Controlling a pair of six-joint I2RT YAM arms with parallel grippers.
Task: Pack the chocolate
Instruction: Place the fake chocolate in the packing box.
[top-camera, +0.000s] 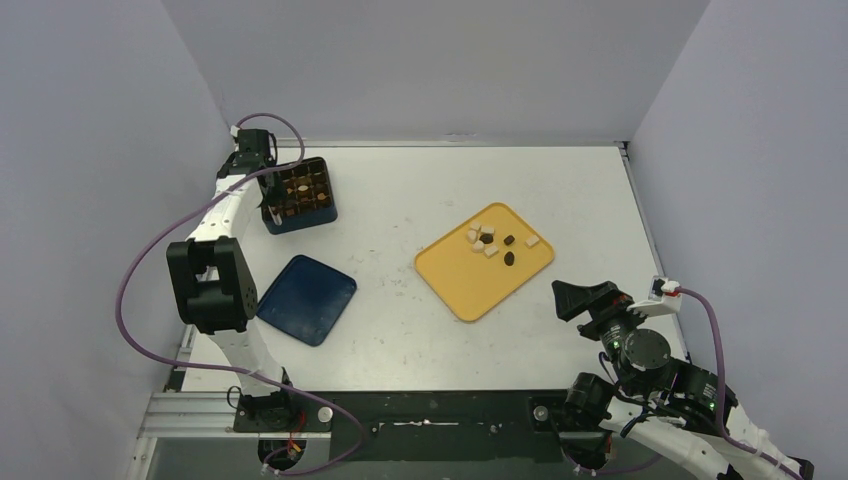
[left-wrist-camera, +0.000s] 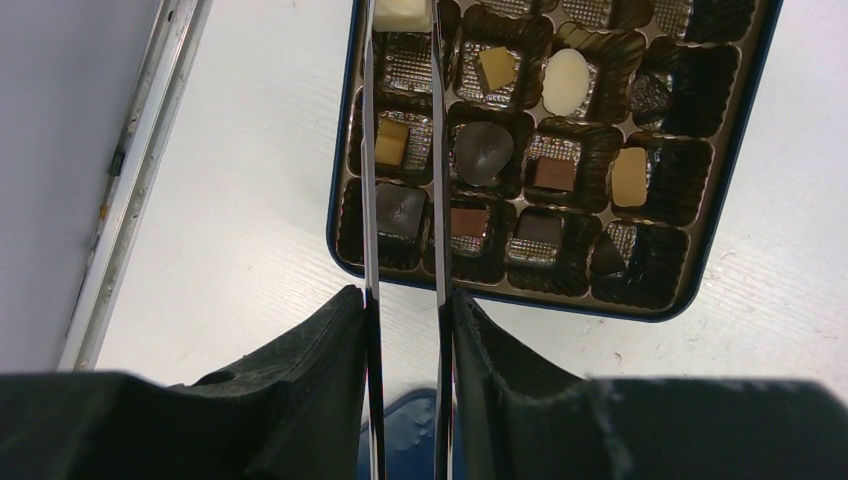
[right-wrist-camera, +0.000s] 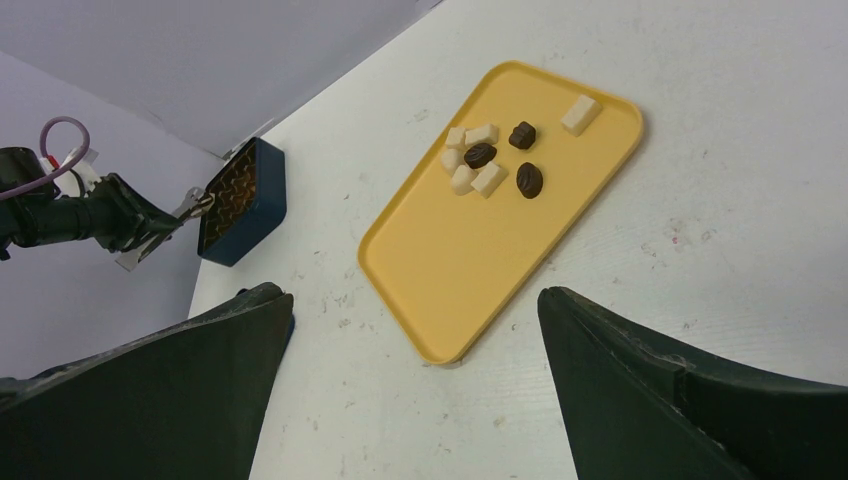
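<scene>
Tongs sit clamped between the fingers of the left claw. Their two metal blades run straight ahead of it, long axis pointing out over the box at the far left of the desk. At the blade tips, cut by the top edge of the left wrist view, a cream piece sits over a corner cell. Whether it is pinched or already lying in the cell I cannot tell. Most cells near the blades hold a piece, as do those toward the opposite side.

The rest of the chocolate lies loose on the yellow tray in mid-desk, well apart from the box and off to the left claw's right. The next pick therefore likely means swinging the tongs that way. The right claw, jaws spread wide and holding nothing, hovers near the tray's near corner and is the nearer of the two.

Only the left wrist view shows what the cells hold. The top view gives the box-to-tray layout and the blue lid in front of the box. The right wrist view shows the tray pieces best, cream and dark together at its far end.
</scene>
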